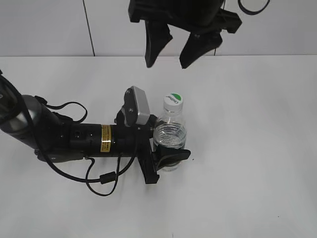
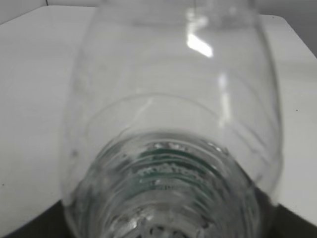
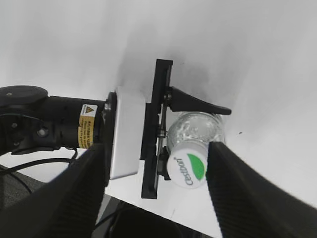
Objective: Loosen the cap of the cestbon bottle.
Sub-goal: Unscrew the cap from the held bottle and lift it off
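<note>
The clear cestbon bottle (image 1: 171,136) stands upright on the white table, its white cap (image 1: 174,101) with a green half-disc logo on top. My left gripper (image 1: 166,151) is shut on the bottle's body, reaching in from the left. The bottle fills the left wrist view (image 2: 173,124), with greenish rings low down. My right gripper (image 1: 179,49) hangs open well above and behind the cap. In the right wrist view the cap (image 3: 188,170) lies between the open right fingers (image 3: 156,183), close to the right finger, with the bottle (image 3: 195,130) below it.
The left arm (image 1: 64,136) and its black cable (image 1: 99,173) lie across the table's left half. A grey wrist camera block (image 1: 140,105) sits just left of the cap. A white wall (image 1: 49,25) stands behind the table.
</note>
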You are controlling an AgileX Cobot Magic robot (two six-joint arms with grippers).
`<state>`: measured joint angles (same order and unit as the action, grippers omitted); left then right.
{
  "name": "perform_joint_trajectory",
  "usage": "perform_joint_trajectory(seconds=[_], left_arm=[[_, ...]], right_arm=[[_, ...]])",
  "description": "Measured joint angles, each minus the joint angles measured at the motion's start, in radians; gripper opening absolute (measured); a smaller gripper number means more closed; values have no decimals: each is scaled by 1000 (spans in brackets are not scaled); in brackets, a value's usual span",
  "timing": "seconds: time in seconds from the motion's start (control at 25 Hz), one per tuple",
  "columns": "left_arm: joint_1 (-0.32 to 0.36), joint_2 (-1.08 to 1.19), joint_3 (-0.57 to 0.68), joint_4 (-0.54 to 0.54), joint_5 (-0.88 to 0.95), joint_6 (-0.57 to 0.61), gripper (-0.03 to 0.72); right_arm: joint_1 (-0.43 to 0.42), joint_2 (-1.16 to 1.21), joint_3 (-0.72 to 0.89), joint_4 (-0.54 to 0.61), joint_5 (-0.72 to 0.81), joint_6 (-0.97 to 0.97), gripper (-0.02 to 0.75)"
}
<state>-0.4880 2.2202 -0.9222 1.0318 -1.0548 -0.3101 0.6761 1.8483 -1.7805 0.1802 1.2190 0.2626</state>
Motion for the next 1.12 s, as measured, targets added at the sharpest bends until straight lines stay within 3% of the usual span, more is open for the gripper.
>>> perform_joint_trajectory(seconds=[0.28, 0.68, 1.12], left_arm=[[0, 0, 0, -4, 0, -3, 406], [0, 0, 1, -12, 0, -3, 406], [0, 0, 1, -14, 0, -3, 406]], right_arm=[[0, -22, 125, -3, 1, 123, 484], [0, -22, 131, -28, 2, 262, 484], [0, 21, 131, -16, 2, 280, 484]])
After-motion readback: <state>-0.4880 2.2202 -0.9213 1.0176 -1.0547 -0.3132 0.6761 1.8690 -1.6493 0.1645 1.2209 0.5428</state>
